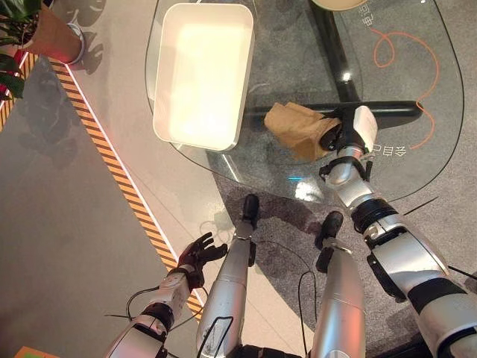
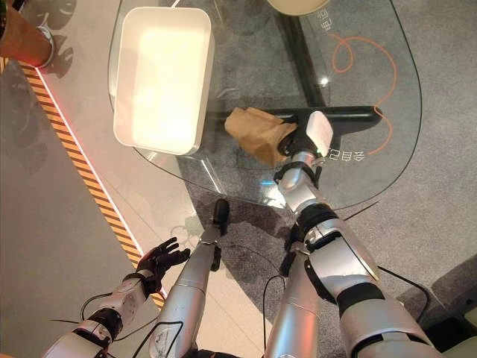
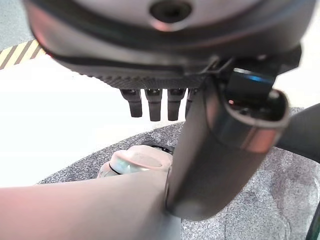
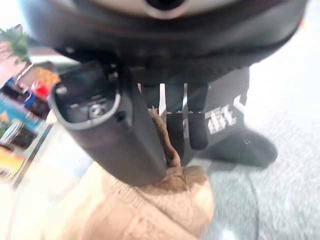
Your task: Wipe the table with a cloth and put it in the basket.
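One tan cloth lies bunched on the glass table, just beside the white basket. Beside the basket too, the right hand pinches the cloth's edge. Well below the basket, the left hand hangs with fingers spread, holding nothing.

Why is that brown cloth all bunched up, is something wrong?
Nothing looks wrong. The cloth is crumpled on the glass table because the right hand pinches it. The white basket sits upright beside it, empty.
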